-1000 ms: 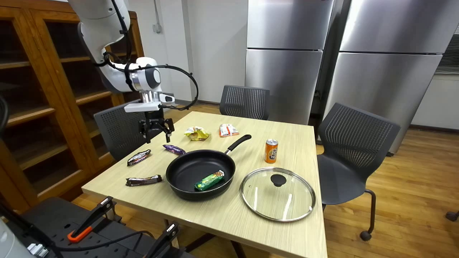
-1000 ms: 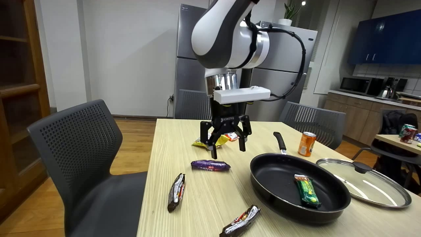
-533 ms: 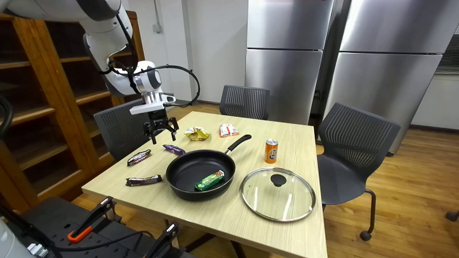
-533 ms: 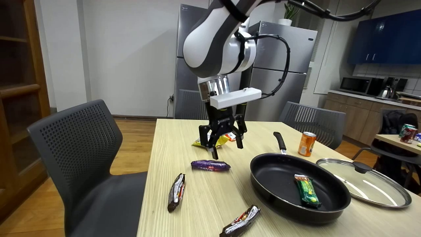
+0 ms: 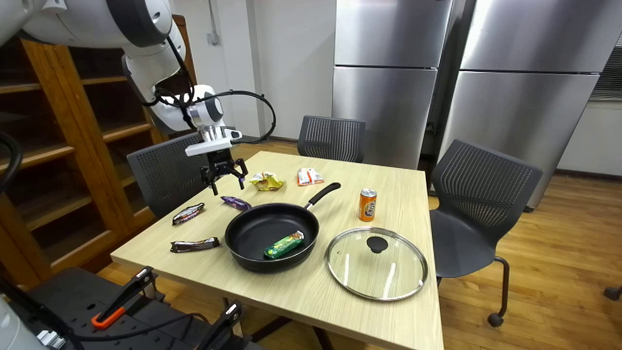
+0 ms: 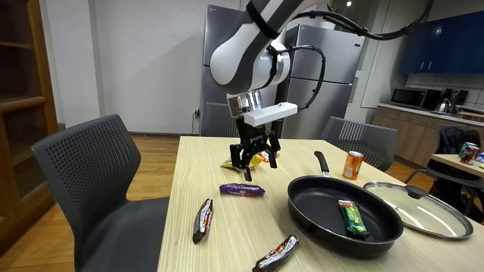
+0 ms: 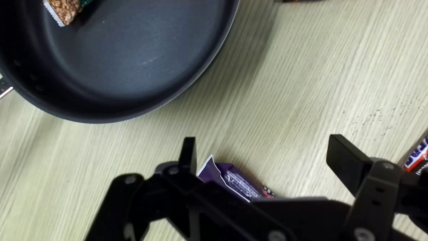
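Hanging above the pale wooden table (image 5: 398,194), the gripper (image 6: 260,172) pointed downward with its fingers (image 7: 187,154) spread wide apart. Nearest to it was a purple-wrapped bar (image 6: 242,190), flat on the table and just below the fingertips, at the middle of the frame in an exterior view. In the wrist view the bar showed at lower center, between the two fingers and partly hidden by the gripper's body.

A black frying pan (image 5: 265,221) sat near the bar, filling the upper left of the wrist view; in an exterior view its handle (image 5: 324,195) ran toward the upper right. Inside the pan lay a green-wrapped bar (image 5: 284,245). A dark-wrapped bar (image 6: 203,221) rested lower left of center in an exterior view, and a second dark-wrapped bar (image 6: 276,254) was cut off by the bottom edge there.

Higher in the frame of an exterior view lay a crumpled yellow bag (image 5: 267,181) and a white packet (image 5: 309,176) with orange marks. An orange can (image 5: 368,205) stood upright right of center, and a glass lid (image 5: 377,265) with a black knob (image 5: 377,244) lay at lower right, beside the pan. A gray chair (image 5: 486,194) stood at the right.
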Controlling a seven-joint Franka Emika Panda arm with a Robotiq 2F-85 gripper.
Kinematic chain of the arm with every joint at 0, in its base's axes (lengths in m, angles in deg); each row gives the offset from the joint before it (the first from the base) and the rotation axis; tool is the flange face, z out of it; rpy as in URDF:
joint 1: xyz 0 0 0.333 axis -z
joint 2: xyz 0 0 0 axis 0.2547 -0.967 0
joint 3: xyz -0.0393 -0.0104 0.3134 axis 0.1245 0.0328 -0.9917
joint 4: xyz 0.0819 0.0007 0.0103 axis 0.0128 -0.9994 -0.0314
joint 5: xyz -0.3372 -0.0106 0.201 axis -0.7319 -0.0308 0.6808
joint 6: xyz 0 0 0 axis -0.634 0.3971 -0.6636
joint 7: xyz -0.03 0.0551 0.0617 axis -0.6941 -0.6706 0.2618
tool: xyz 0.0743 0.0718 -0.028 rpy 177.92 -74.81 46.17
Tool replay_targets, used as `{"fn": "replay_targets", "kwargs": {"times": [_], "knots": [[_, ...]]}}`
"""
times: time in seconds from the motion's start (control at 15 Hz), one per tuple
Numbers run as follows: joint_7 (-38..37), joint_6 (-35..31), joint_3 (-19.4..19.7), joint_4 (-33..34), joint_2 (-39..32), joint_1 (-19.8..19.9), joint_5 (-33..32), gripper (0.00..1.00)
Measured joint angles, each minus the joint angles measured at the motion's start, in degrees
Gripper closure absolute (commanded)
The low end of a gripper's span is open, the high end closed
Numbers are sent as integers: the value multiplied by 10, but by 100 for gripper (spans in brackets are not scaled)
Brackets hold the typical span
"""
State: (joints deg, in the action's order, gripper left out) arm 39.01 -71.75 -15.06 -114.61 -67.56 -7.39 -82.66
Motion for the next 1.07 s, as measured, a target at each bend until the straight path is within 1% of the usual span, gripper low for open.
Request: {"fn": "replay_targets", "kwargs": {"times": [0.8,1.07], "knots": [[1,-2,0,2,-2,0,0,0],[28,-18,-1,5,-4,0,-1,0]]}}
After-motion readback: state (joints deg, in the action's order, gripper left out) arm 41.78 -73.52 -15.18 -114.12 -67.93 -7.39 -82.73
